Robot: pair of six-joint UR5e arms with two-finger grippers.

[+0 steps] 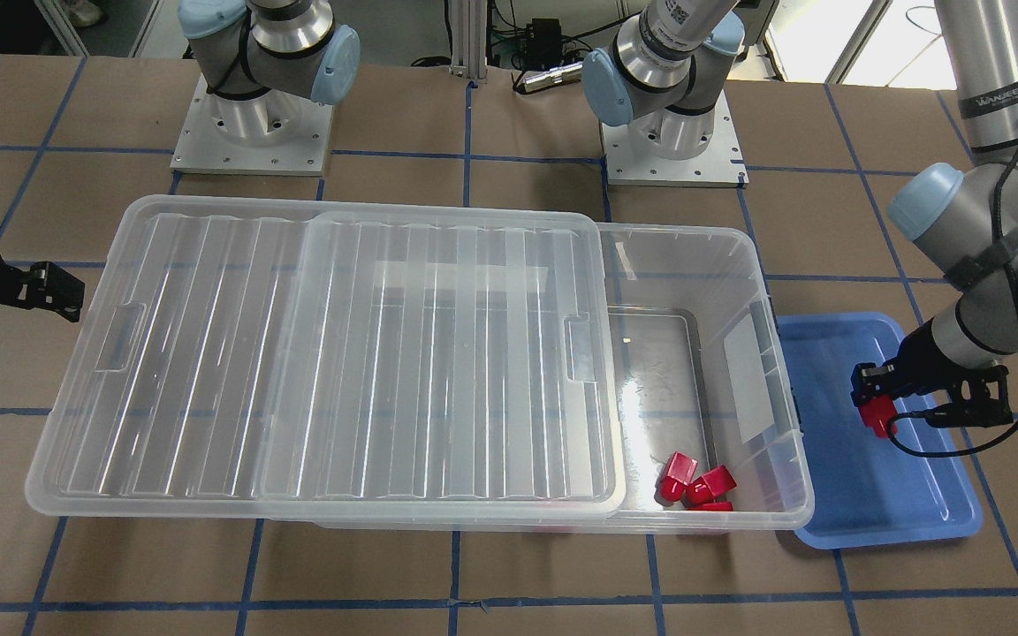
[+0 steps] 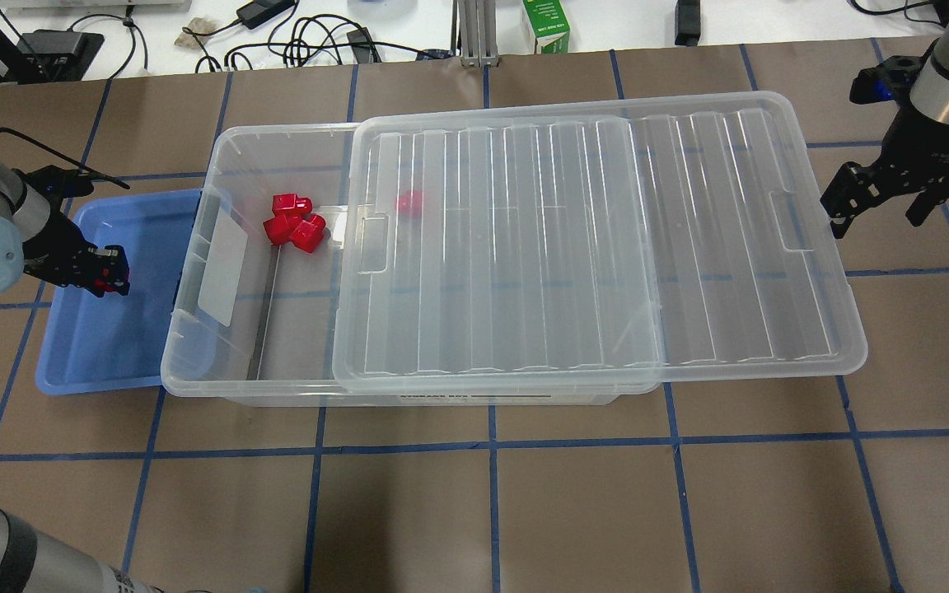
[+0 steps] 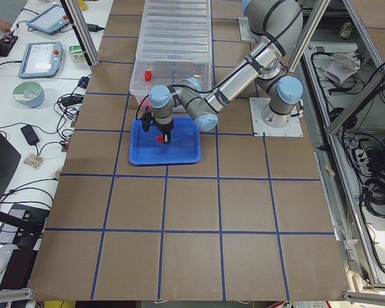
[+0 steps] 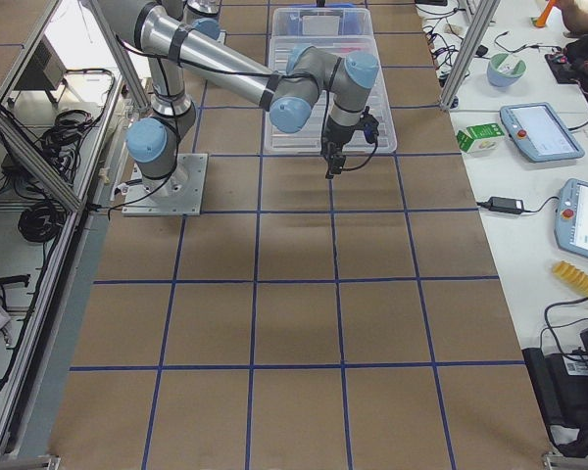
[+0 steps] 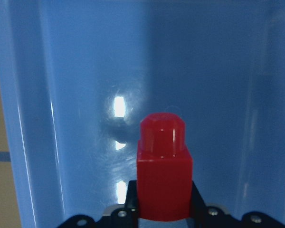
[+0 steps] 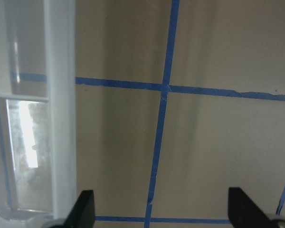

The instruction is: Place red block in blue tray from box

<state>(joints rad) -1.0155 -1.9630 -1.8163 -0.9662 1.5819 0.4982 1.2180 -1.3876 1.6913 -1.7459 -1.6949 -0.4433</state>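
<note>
The left gripper (image 1: 869, 403) hangs over the blue tray (image 1: 827, 353), its fingers opening around a red block (image 5: 164, 166). More red blocks (image 1: 696, 484) lie in the box (image 1: 695, 231) at its uncovered end, beside the tray. The right gripper (image 2: 878, 202) hovers past the slid-aside lid (image 1: 341, 353), fingers spread wide and empty.

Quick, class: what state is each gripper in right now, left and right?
Left gripper: opening around a red block, over the blue tray.
Right gripper: open, holding nothing.
</note>
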